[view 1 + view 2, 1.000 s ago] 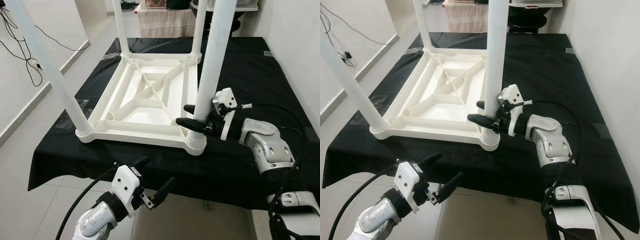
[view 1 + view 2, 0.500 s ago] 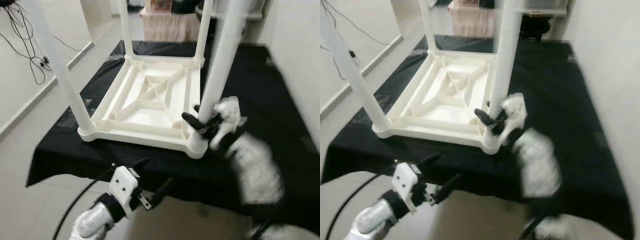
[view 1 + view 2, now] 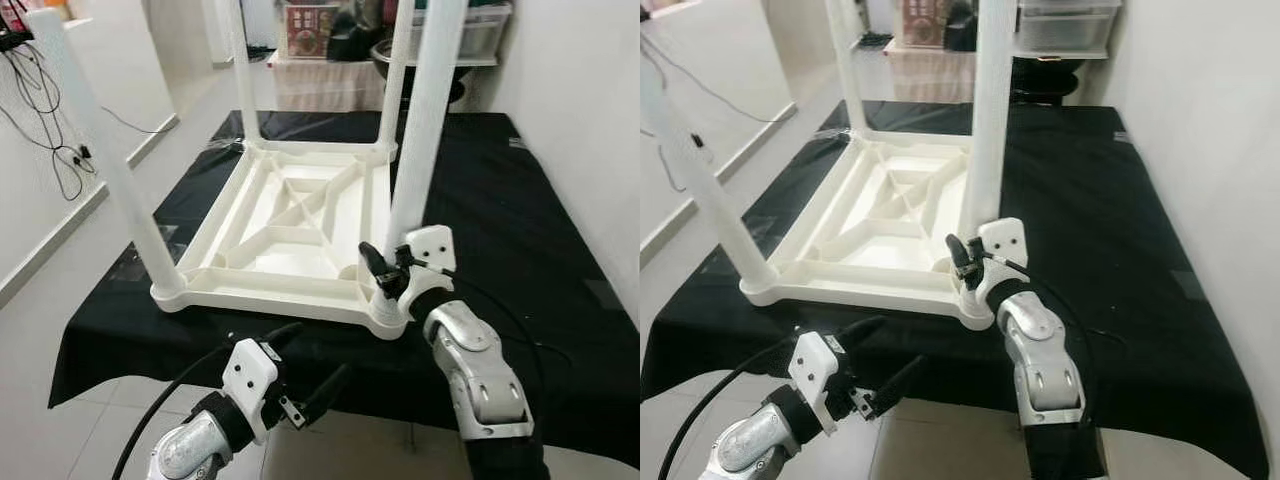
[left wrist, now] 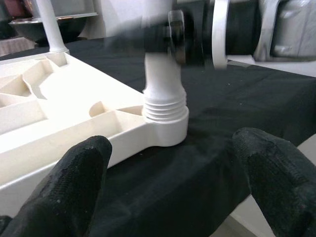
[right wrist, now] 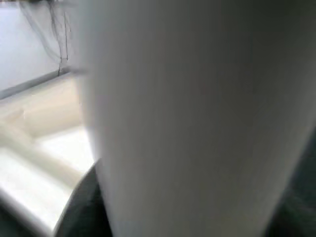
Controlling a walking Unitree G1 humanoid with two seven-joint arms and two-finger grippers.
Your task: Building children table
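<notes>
Silver arms, black-fingered end effectors, black cables

The upturned table top lies on the bench before me, legs up. My right fingers are at its near right leg; my left fingers hang before the bench edge.

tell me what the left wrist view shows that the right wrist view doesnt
Left wrist view alone: the left end effector, open, with both black fingertips spread short of the black cloth; the threaded foot of the near right leg seated in the corner socket of the upturned tabletop, and the right end effector, blurred, on that leg above. Right wrist view alone: a grey skirting strip on the wall behind. Both share that white leg and the tabletop's ribbed underside.
</notes>
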